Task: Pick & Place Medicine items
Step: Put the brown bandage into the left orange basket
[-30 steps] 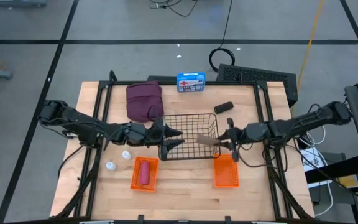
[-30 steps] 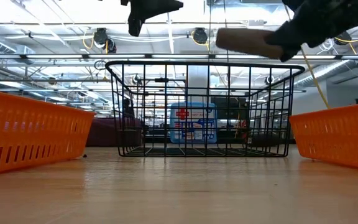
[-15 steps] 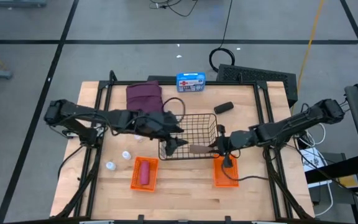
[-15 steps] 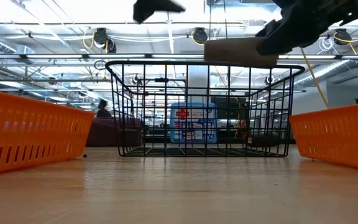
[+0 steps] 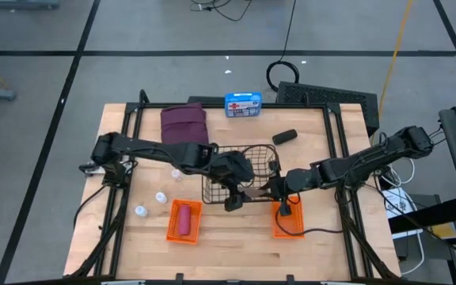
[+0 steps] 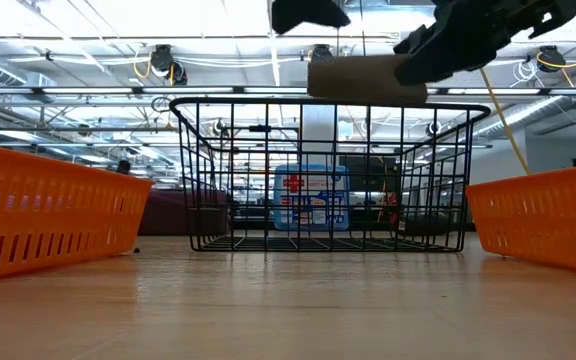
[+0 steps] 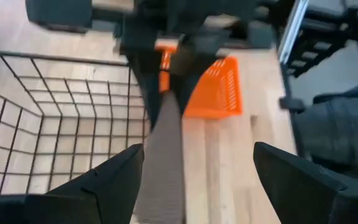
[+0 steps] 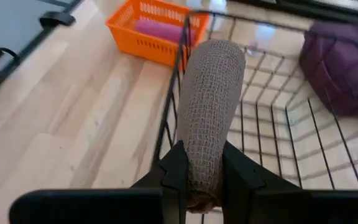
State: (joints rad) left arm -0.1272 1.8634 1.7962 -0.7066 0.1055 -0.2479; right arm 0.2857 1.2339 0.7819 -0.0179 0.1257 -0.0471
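1. handover looks to be the step in hand: the right gripper (image 8: 201,180) pinches one end of a tan bandage roll (image 8: 209,109), holding it level above the near rim of the wire basket (image 5: 244,170) at the middle of the table (image 5: 228,245).
2. left gripper (image 7: 194,186) faces the roll's free end, its fingers (image 7: 107,183) spread wide either side of it and not touching.
3. pink cylinder (image 5: 184,219) lies in the orange bin (image 5: 170,232) near the table's front edge; a second orange bin (image 5: 289,227) sits just beside the basket's right front corner, under the right gripper.
4. three white bottles (image 5: 161,197) stand near the front left, the maroon pouch (image 5: 184,127) and dark oblong piece (image 5: 284,136) toward the back edge.
5. next, in my judgement, the left fingers must close squarely on the roll before the right lets go, or it drops outside the basket.
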